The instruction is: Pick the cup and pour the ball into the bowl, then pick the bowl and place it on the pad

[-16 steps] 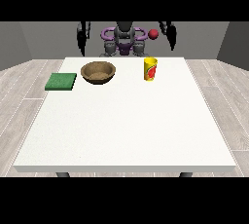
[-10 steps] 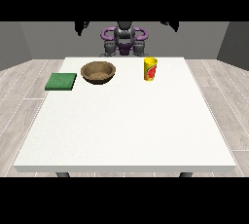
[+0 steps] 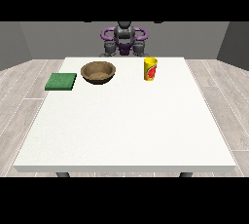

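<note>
A yellow cup (image 3: 151, 68) with a red mark stands upright on the white table (image 3: 126, 125), at the far right of centre. A brown bowl (image 3: 98, 72) sits to its left, with nothing showing inside. The green pad (image 3: 61, 81) lies flat at the table's left edge, left of the bowl. No ball shows anywhere. The robot's torso (image 3: 124, 38) stands behind the table's far edge. Both arms go up out of the picture, so neither hand shows.
The cup, bowl and pad form a row along the far part of the table. Grey plank floor surrounds the table on both sides.
The arms have gone up and out of the picture at the top. A small red ball seen near the hand at the view's right in the oldest frame no longer shows.
</note>
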